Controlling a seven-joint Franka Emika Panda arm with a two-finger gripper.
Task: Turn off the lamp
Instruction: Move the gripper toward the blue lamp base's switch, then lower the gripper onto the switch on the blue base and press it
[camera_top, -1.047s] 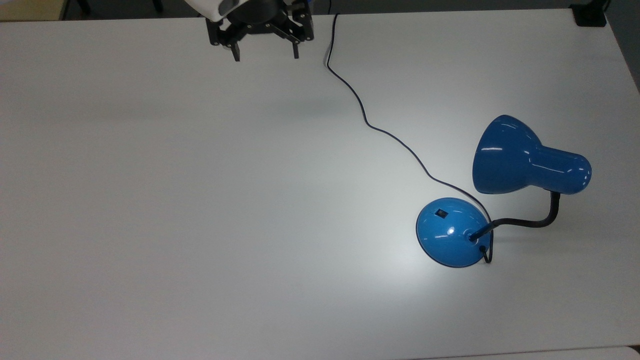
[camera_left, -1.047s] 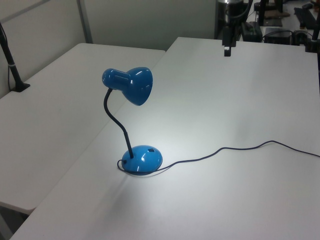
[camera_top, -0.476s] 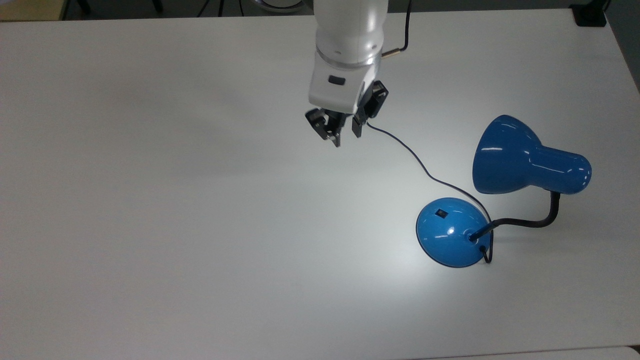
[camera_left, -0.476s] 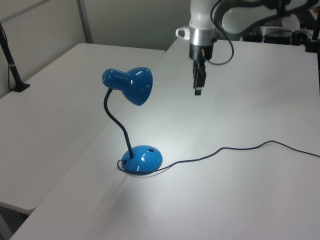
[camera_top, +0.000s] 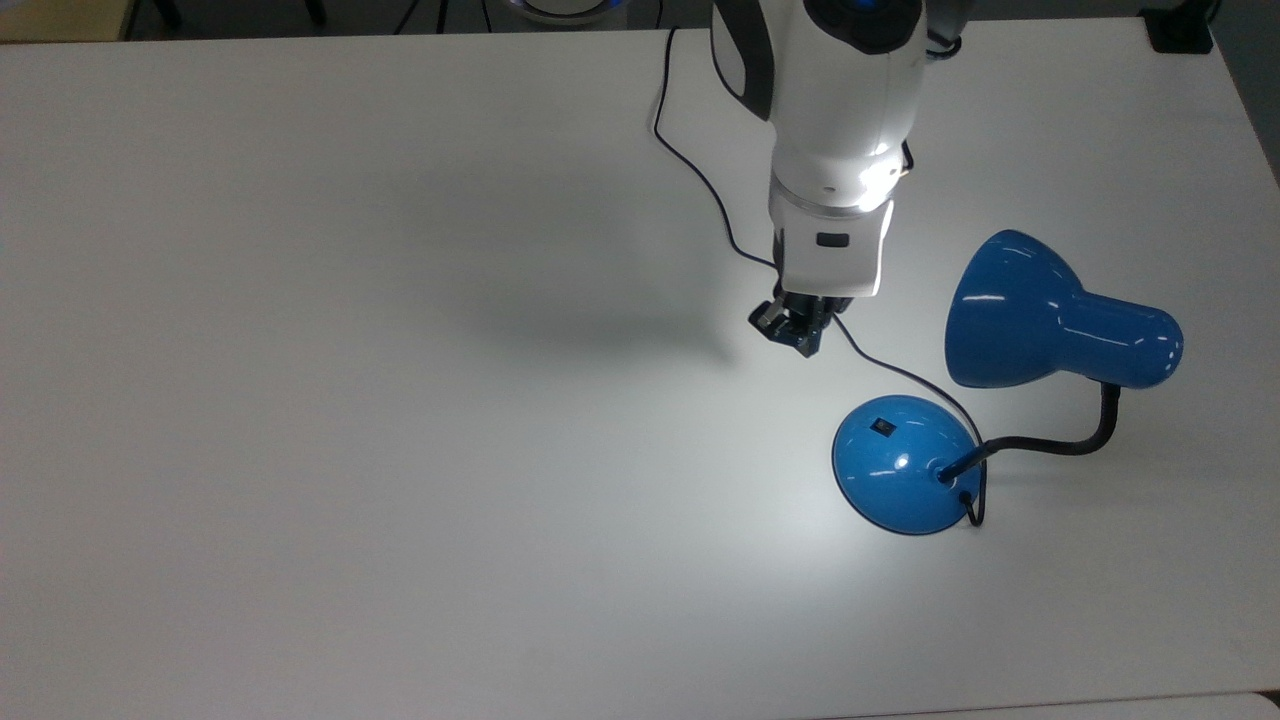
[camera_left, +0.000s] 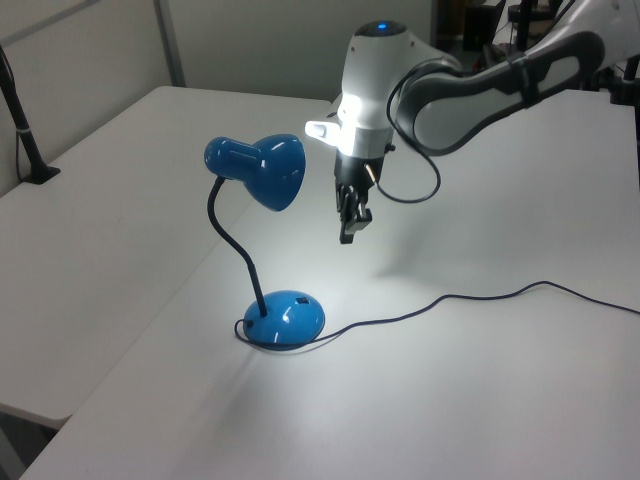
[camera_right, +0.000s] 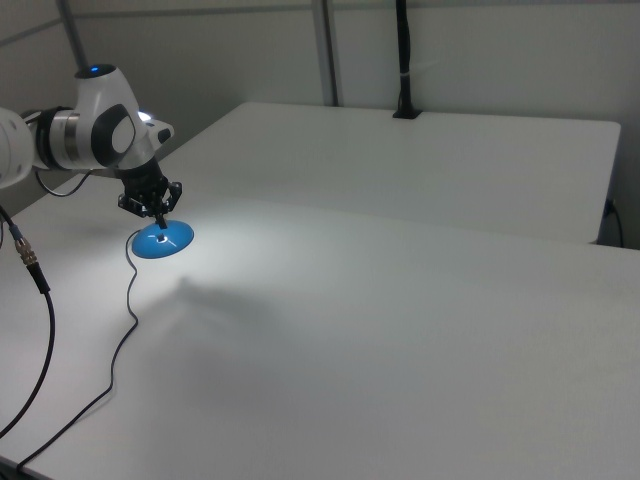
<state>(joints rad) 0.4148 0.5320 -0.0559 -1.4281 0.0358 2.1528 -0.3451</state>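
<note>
The blue lamp is lit and throws a bright patch on the white table. Its domed base carries a small black switch. A black gooseneck rises to the bell shade. The thin cord runs from the base to the table's far edge. My gripper hangs above the table, over the cord, up and to the top view's left of the base, fingers shut on nothing. In the left view the gripper hovers to the left view's right of the shade, higher than the base.
A black clamp sits on the table's corner at the top view's upper right. A second white table adjoins at the left view's left, with a black post on it. The arm's own cable hangs at the right view's left.
The arm has swept from the table's far edge down toward the lamp base. Its fingers went from wide open to shut. The lamp has not moved and stays lit.
</note>
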